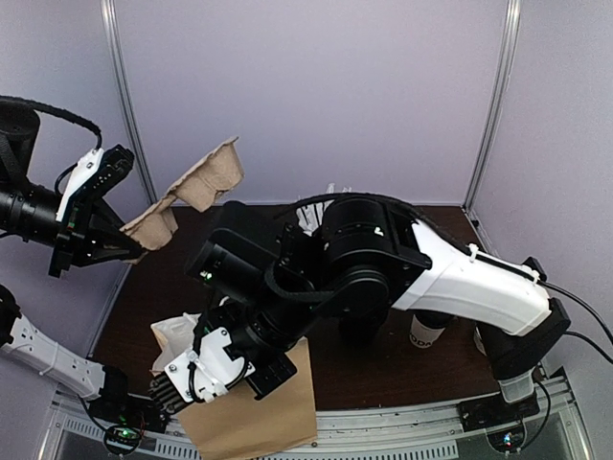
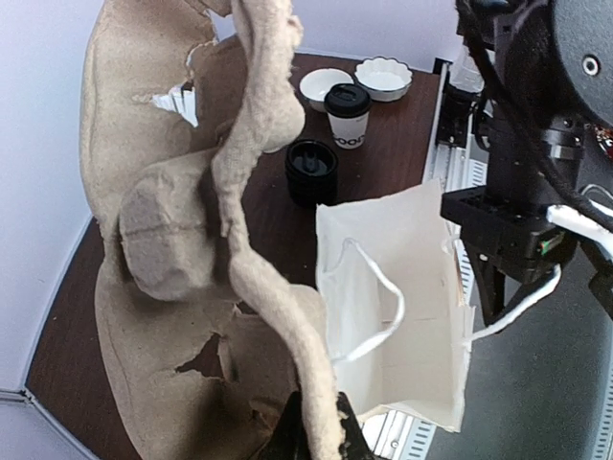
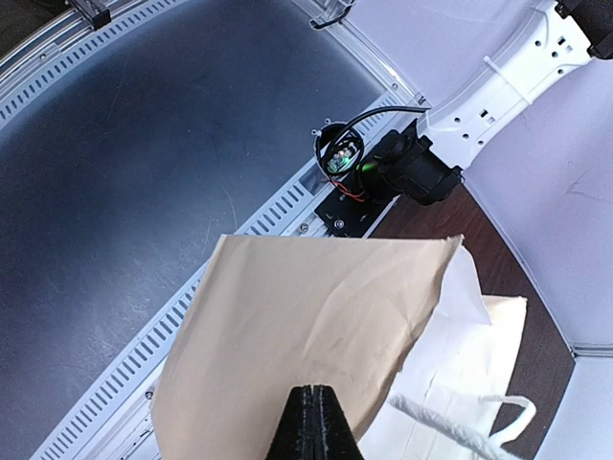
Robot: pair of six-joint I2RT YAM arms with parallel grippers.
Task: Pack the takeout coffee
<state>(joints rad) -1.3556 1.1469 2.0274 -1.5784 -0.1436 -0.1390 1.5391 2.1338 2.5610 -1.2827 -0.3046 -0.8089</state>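
Observation:
The takeout coffee [image 2: 347, 115], a white cup with dark lettering and a black dome lid, stands upright on the dark table in the left wrist view. In the top view only its lower body [image 1: 427, 331] shows under the right arm. My left gripper [image 2: 321, 426] is shut on the rim of a torn pulp cup carrier [image 2: 182, 240], held high at the left [image 1: 192, 187]. My right gripper [image 3: 314, 393] is shut on the top edge of a brown paper bag [image 3: 306, 316] at the near edge [image 1: 259, 417]. The bag's white inside [image 2: 402, 307] gapes open, its white cord handles hanging.
A black round lidded object [image 2: 311, 171] sits on the table between the bag and the coffee. Two white bowls [image 2: 324, 86] [image 2: 383, 77] stand behind the coffee. The right arm [image 1: 383, 259] spans the table's middle.

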